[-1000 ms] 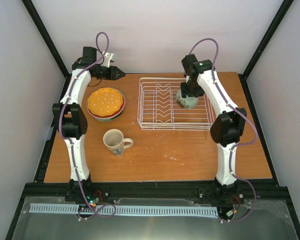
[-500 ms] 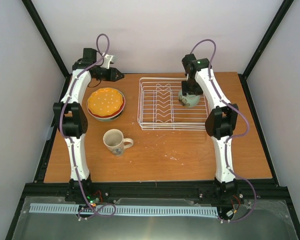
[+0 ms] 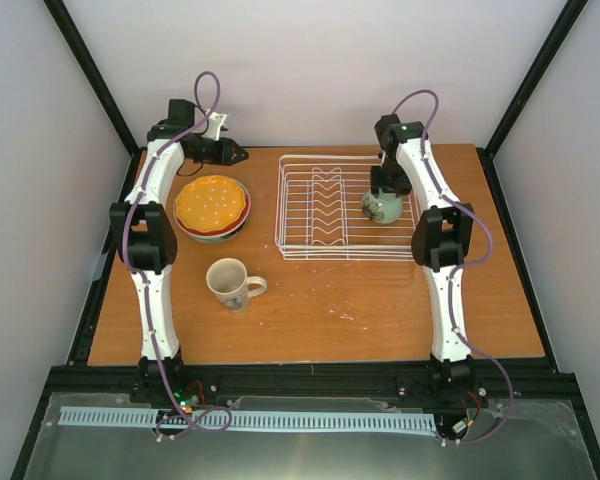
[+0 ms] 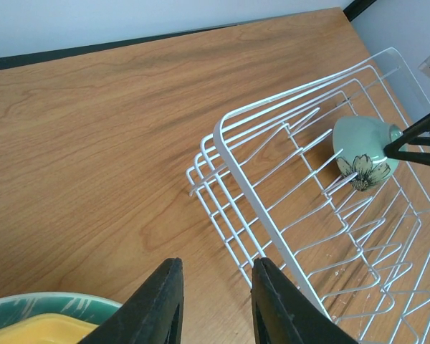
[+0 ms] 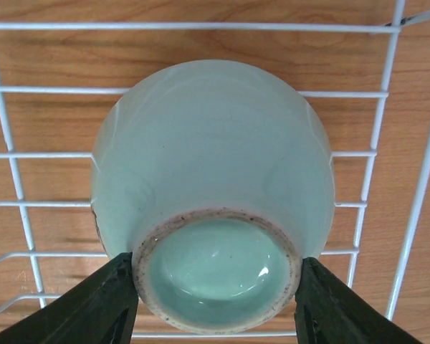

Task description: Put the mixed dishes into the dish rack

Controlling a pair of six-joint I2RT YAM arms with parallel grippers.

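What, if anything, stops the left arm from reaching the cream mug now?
Probably nothing, so yes. The left gripper is empty, and the cream mug stands alone beside that arm. Only the stacked plates lie between, seemingly low enough to pass over.

Small teal bowl (image 3: 382,207), upside down, in right section of white wire rack (image 3: 279,205); stacked plates (image 3: 212,207), mug (image 3: 227,281) on table (image 3: 380,300), left.

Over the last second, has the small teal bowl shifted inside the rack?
Yes. The small teal bowl, pinched by the right gripper, has moved slightly right, toward the dish rack's right edge.
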